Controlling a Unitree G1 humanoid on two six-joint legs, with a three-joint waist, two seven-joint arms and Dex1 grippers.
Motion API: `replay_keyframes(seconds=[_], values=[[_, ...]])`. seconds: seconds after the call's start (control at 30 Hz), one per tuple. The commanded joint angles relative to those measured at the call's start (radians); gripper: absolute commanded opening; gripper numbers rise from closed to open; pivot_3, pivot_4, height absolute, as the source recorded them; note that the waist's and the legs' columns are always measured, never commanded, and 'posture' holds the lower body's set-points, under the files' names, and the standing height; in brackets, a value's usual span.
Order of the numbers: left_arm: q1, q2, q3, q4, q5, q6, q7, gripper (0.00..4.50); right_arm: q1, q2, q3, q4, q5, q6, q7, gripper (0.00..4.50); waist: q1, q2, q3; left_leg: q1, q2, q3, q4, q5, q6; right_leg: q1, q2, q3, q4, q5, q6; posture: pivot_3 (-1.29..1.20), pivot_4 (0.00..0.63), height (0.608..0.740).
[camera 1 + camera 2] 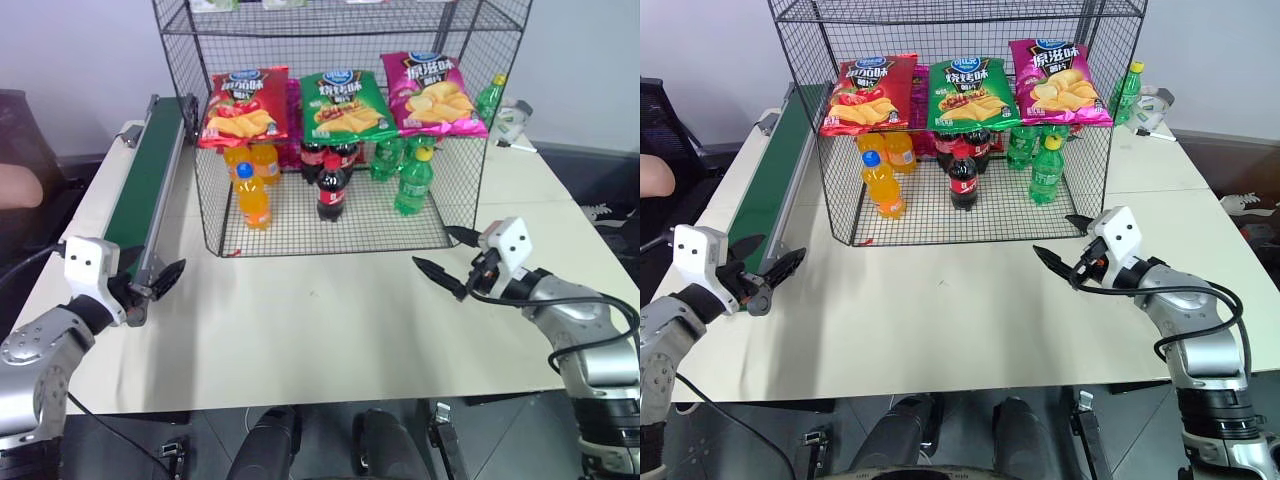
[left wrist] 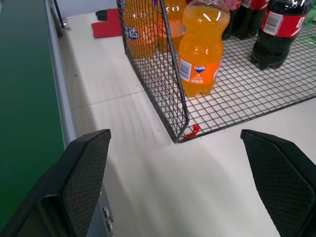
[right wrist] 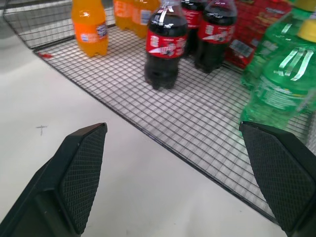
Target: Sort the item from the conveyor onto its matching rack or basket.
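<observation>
The orange soda bottle [image 1: 252, 197] with a blue cap stands upright on the grid floor of the black wire rack [image 1: 330, 238], near its front left corner. No gripper touches it. The dark-green conveyor [image 1: 150, 175] runs along the table's left side with a bare belt. My left gripper [image 1: 150, 290] hovers open at the conveyor's near end, with nothing between its fingers [image 2: 81, 177]. My right gripper [image 1: 440, 255] is open and holds nothing, just off the rack's front right corner, pointing toward the rack.
More orange bottles [image 1: 262, 160], cola bottles [image 1: 332, 190] and green bottles [image 1: 412, 182] stand on the rack floor. Three chip bags [image 1: 345, 105] lie on the shelf above. A red scrap [image 2: 192, 131] lies at the rack's front left corner. Bare table lies between the grippers.
</observation>
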Motion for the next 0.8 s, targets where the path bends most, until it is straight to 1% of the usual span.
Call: replay_keyframes(seconds=[0.03, 0.4, 0.8], values=[[-0.022, 0.004, 0.016, -0.007, 0.014, -0.028, 0.021, 4.41, -0.029, 0.004, -0.007, -0.031, 0.0, -0.017, -0.01, 4.5, 0.0, 0.0, 0.0, 0.0, 0.0, 0.0, 0.0, 0.0, 0.0, 0.0, 0.0, 0.0, 0.0, 0.0, 0.0, 0.0, 0.15, 0.74], [-0.017, -0.011, 0.017, -0.031, 0.004, -0.022, 0.042, 4.41, -0.064, 0.0, 0.015, -0.006, -0.005, -0.02, -0.002, 4.5, 0.0, 0.0, 0.0, 0.0, 0.0, 0.0, 0.0, 0.0, 0.0, 0.0, 0.0, 0.0, 0.0, 0.0, 0.0, 0.0, 0.15, 0.74], [-0.029, -0.009, 0.01, -0.02, 0.005, -0.016, 0.049, 4.41, -0.043, 0.017, 0.014, -0.003, -0.011, -0.045, -0.01, 4.5, 0.0, 0.0, 0.0, 0.0, 0.0, 0.0, 0.0, 0.0, 0.0, 0.0, 0.0, 0.0, 0.0, 0.0, 0.0, 0.0, 0.15, 0.74]])
